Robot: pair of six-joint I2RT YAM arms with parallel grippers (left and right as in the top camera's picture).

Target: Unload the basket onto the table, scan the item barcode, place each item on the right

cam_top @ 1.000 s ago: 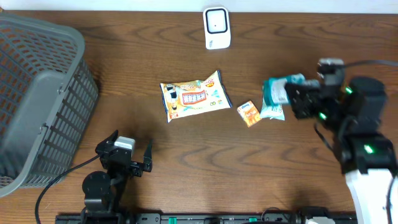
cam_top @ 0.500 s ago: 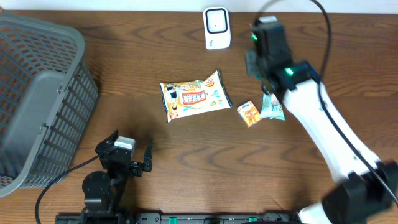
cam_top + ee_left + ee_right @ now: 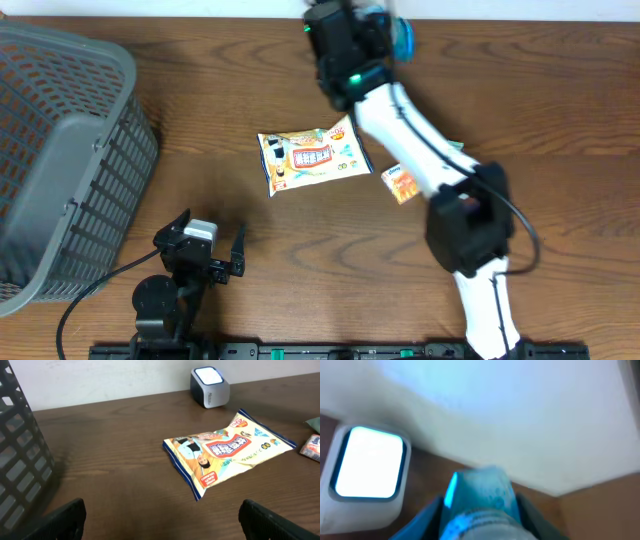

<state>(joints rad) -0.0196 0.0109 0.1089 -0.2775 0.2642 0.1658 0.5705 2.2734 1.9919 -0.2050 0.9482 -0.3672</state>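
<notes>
Wooden table (image 3: 560, 110): our right gripper (image 3: 378, 28), clamped on the pouch (image 3: 479, 491), has swung to the twelve-o'clock scanner (image 3: 367, 462), so scanning can likely begin; left gripper (image 3: 165, 522) gapes.

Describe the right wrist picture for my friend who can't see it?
A blurry blue packet, gripped by the right tool, fills the bottom middle. The white scanner with its bright face sits to its left on the brown table, a white wall behind.

The right arm (image 3: 405, 125) has white links and black joints with green lights (image 3: 352, 80); the left arm (image 3: 165, 298) is black, trailing a black cable (image 3: 105, 273).
</notes>
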